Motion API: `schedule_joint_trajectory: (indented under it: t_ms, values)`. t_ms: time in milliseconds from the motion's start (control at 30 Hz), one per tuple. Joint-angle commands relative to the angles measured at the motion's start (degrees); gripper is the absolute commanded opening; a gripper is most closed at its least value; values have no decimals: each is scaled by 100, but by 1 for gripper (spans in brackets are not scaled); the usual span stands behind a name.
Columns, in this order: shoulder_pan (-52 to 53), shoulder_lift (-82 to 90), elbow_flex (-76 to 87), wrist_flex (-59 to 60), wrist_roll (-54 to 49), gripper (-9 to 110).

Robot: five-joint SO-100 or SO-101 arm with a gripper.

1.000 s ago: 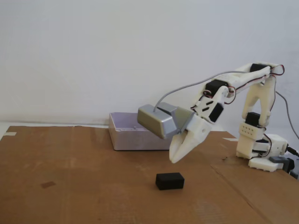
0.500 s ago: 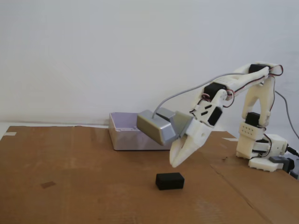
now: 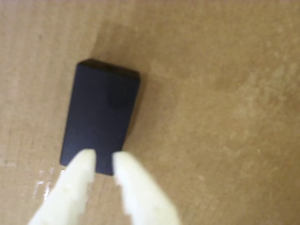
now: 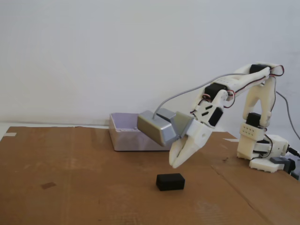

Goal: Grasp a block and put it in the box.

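Above the cardboard-covered desk (image 4: 84, 178), the end effector (image 4: 174, 164) hangs over the block (image 4: 170, 181) without touching it, its two pale fingers (image 3: 77, 180) nearly pressed together with only a slim gap. The block lies flat on the desk, well in front of the box (image 4: 133, 138). To grasp well, the fingers should probably spread wider than the block's short side, centre over it, then descend before pinching. The box stands behind the arm's camera module (image 4: 157, 127); its contents cannot be seen from this low angle.

The hand (image 4: 174, 164) hangs just above the block (image 4: 170, 181), the box (image 4: 125, 136) behind.
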Motion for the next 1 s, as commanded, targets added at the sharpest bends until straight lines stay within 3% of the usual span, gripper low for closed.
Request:
schedule_joint_trajectory:
  t_ms: [0, 333, 967]
  values:
    - [-70, 255, -642, -264, 9, 16]
    - [-88, 211, -642, -589, -9, 24]
    - [-457, -343, -896, -888, -44, 23]
